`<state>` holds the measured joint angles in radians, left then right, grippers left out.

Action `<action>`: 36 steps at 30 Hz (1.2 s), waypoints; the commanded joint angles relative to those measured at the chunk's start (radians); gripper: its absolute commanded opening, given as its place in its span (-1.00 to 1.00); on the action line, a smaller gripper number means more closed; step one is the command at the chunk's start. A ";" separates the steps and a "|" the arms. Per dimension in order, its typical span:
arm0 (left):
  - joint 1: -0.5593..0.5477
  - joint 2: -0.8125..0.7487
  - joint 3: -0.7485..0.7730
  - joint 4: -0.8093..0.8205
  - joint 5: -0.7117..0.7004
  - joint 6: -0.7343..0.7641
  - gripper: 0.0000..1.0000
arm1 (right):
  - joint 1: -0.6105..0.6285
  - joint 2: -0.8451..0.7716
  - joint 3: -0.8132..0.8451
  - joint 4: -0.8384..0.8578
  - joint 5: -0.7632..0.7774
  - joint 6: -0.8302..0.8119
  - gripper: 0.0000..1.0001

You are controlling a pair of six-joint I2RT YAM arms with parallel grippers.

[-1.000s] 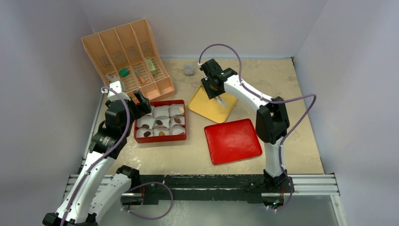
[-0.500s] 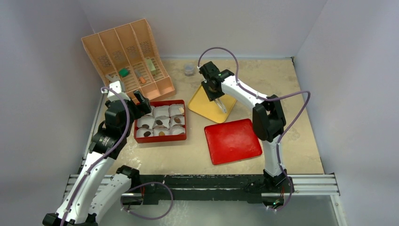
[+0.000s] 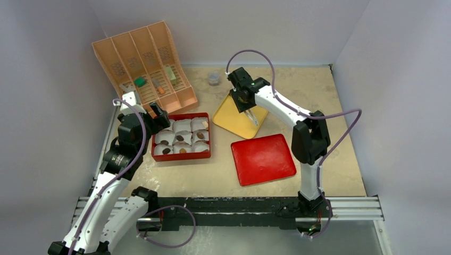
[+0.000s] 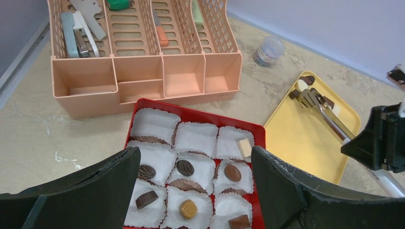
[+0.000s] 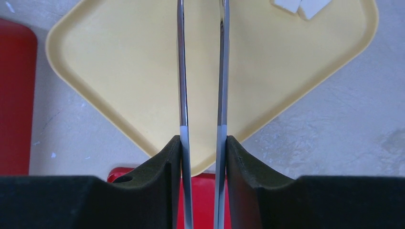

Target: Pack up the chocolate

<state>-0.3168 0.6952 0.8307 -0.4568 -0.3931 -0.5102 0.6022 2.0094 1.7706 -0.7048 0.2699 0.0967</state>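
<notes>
A red box (image 4: 191, 112) of white paper cups holds several chocolate pieces (image 4: 185, 167), with a white one (image 4: 245, 146) among them. My left gripper (image 4: 193, 152) hangs open above the box (image 3: 181, 157) with nothing between its fingers. More chocolate (image 4: 305, 80) lies at the far end of the yellow tray (image 4: 296, 138). My right gripper (image 5: 202, 143) is shut on metal tongs (image 5: 181, 71), which reach out over the tray (image 5: 119, 62). The tongs' tips (image 4: 310, 98) sit among the dark pieces. I cannot tell whether they pinch one. Two white pieces (image 5: 301, 5) lie near the tray's far corner.
A red lid (image 3: 263, 158) lies flat to the right of the box, just in front of the tray (image 3: 234, 119). A peach compartment organizer (image 3: 143, 64) with small items leans at the back left. A small jar (image 3: 214, 78) stands behind the tray.
My right gripper has shifted slightly to the right over the tray, and the tongs have swung with it and closed a little narrower. The left arm has not moved.
</notes>
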 commanded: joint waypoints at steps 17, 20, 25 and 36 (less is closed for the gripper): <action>-0.004 -0.048 0.024 0.005 -0.139 0.015 0.70 | 0.221 -0.160 0.121 0.013 -0.029 0.029 -0.45; -0.004 -0.057 0.024 -0.001 -0.159 0.015 0.71 | 0.251 -0.144 0.146 0.021 -0.059 0.041 -0.45; -0.004 -0.064 0.035 -0.024 -0.207 0.008 0.71 | 0.321 -0.076 0.209 0.016 -0.075 0.055 -0.43; -0.004 -0.074 0.039 -0.033 -0.245 0.000 0.71 | 0.395 0.033 0.267 -0.010 -0.122 0.058 -0.41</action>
<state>-0.3164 0.6281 0.8322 -0.5037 -0.6075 -0.5117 0.9810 2.0415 1.9823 -0.7094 0.1734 0.1463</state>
